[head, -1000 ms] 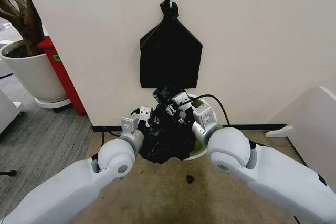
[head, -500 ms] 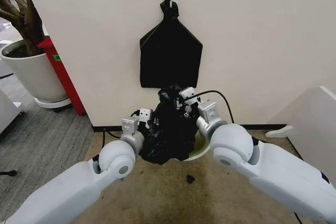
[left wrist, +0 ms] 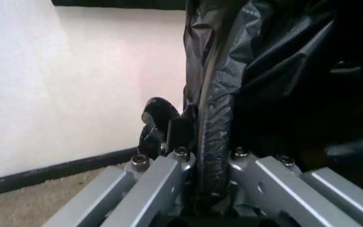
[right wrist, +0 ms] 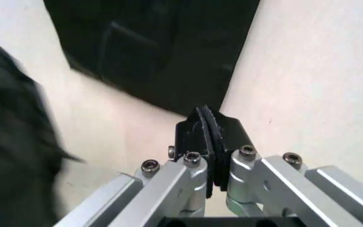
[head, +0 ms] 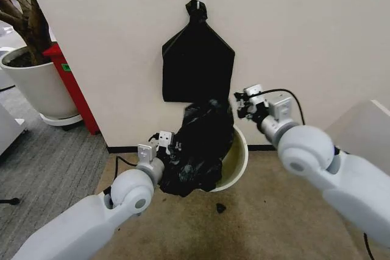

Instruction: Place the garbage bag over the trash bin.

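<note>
**Garbage bag draped on one side of the trash bin, left gripper engaged**

The trash bin (head: pixel 239 161) stands on the carpet against the wall and serves as the landmark. The garbage bag (head: pixel 198 144) is heaped over the bin's left rim and rises above its mouth, while the right rim and part of the pale green interior lie bare. My left gripper (head: pixel 165 144) sits just left of the bin, its jaws clamped on a fold of the bag (left wrist: pixel 214 132), which runs up between the pads in the left wrist view. My right gripper (head: pixel 245 105) hangs above the bin's right rim, near the wall; its jaws are pressed together (right wrist: pixel 208 137), and I cannot tell whether a thin strip of film lies between them.

I judge the film to be light, limp and slippery, so it should be pinched at the hem, where it is doubled. The wall close behind the bin limits reach; open carpet lies in front and to the right. The black bundle on the wall (head: pixel 197 59) hangs directly above the bin.
</note>
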Motion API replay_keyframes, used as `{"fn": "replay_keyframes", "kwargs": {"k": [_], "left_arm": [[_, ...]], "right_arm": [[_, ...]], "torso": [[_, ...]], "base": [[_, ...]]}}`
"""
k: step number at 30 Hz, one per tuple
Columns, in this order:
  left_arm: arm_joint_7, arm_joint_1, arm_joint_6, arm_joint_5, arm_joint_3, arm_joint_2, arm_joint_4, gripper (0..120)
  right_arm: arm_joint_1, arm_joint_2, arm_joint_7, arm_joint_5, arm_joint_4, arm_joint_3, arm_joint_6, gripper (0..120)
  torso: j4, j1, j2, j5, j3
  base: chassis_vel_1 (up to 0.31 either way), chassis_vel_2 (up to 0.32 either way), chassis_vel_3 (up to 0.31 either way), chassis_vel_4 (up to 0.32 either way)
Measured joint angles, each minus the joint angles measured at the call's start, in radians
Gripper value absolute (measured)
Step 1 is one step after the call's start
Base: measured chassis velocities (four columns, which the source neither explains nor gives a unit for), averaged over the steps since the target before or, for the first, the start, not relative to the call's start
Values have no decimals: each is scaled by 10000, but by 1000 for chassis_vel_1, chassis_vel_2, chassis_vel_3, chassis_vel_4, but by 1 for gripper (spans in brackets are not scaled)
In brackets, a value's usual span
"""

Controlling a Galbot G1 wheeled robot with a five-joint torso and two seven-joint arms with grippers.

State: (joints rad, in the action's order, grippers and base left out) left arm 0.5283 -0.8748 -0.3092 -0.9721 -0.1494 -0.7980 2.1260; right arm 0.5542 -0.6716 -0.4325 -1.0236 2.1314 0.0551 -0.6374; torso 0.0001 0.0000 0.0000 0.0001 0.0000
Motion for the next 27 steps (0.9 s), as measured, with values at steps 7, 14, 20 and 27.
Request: {"fn": "replay_keyframes", "kwargs": {"k": [7,14,20,27], "left_arm": [[-44,-849,12,304,708,70,187,1],[74,-1126,25,380,1093,18,215,1],[148,-667,29,293,952,36,163,1],[284,-52,9,239,524,-112,-40,1]], "right_arm": [[239,509,-566,-555,1118,-487,178,1],[340,478,-3490,-4483,3386,-438,611,26],[194,-509,-4002,-5099,3645,1302,1354,56],[-118,-1410,-4833,-3992,2978,2301,1364,83]], "torso": [[-1,0,0,-1,0],[-2,0,0,-2,-1],[0,0,0,-3,0],[-1,0,0,-2,1]], "base": [[0,0,0,0],[0,0,0,0],[0,0,0,0],[0,0,0,0]]}}
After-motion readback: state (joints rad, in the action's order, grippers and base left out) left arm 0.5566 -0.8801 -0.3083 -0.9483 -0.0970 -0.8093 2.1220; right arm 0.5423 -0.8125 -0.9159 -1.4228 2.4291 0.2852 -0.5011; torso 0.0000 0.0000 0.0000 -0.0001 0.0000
